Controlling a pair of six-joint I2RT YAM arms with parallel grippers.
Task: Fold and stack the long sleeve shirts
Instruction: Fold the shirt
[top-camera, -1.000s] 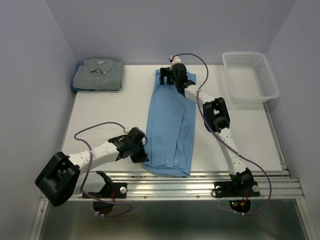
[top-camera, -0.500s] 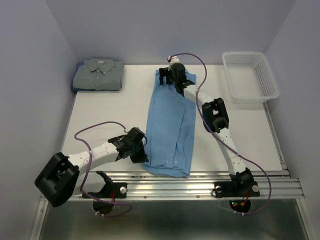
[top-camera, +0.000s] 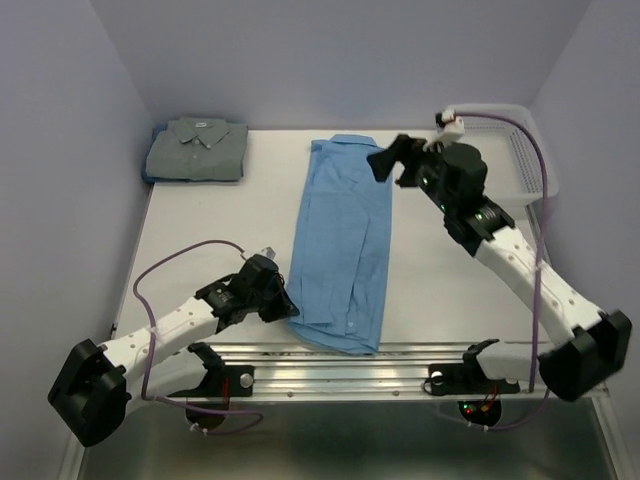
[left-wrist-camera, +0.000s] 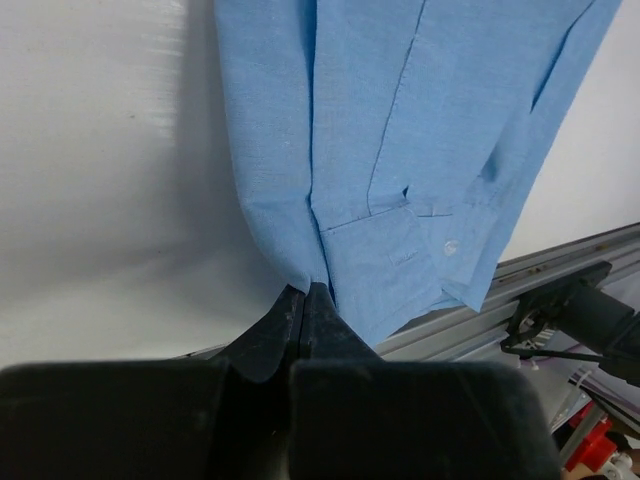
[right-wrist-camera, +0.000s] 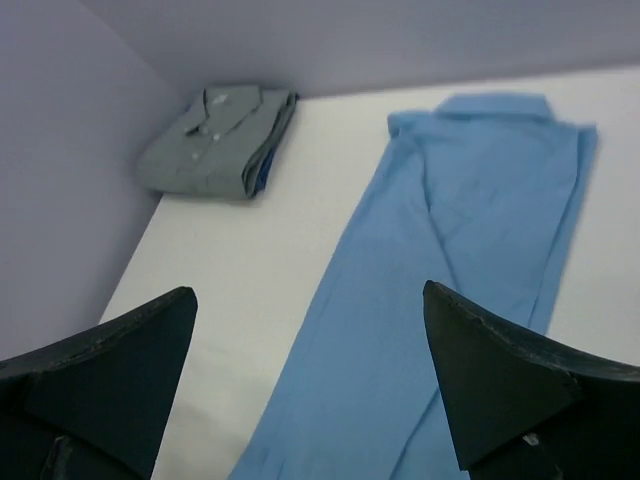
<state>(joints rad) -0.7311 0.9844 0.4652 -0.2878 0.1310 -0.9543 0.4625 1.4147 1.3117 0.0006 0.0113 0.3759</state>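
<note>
While the blue shirt (top-camera: 340, 250) is lying lengthwise down the middle of the table (top-camera: 220, 220), its near end reaching the front edge, the left gripper (top-camera: 283, 303) is clenching its near-left corner. The right gripper (top-camera: 393, 165) is hovering spread wide beside the collar end. The grey-green shirt (top-camera: 197, 150) is sitting folded at the far-left corner. The basket (top-camera: 550, 183) is standing far right, partly hidden behind the right arm (top-camera: 520, 265).

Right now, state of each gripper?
Left gripper: closed, pinching the blue shirt at its near left corner.
Right gripper: open, holding nothing.
</note>
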